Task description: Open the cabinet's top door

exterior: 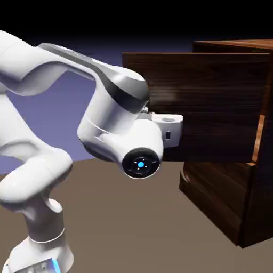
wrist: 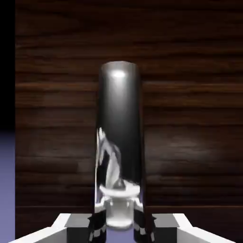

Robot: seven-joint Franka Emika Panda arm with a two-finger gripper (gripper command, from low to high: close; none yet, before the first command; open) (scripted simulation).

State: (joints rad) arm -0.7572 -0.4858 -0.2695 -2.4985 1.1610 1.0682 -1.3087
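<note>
Gripping the handle now, with the gripper closed around it, one fingertip to each side! Looking straight ahead of the hand: right onto the face of the top door, swung well out from the cabinet. Running lengthwise up the hand view from between the fingertips, that handle, near the door's free edge on the hand's left in that view. Stretching away to the exterior view's right, towards the hinge side. Looking nearly done, by the wide swing. Probably needing just a little more curved pull, keeping square to the door, or risking a slip.
</note>
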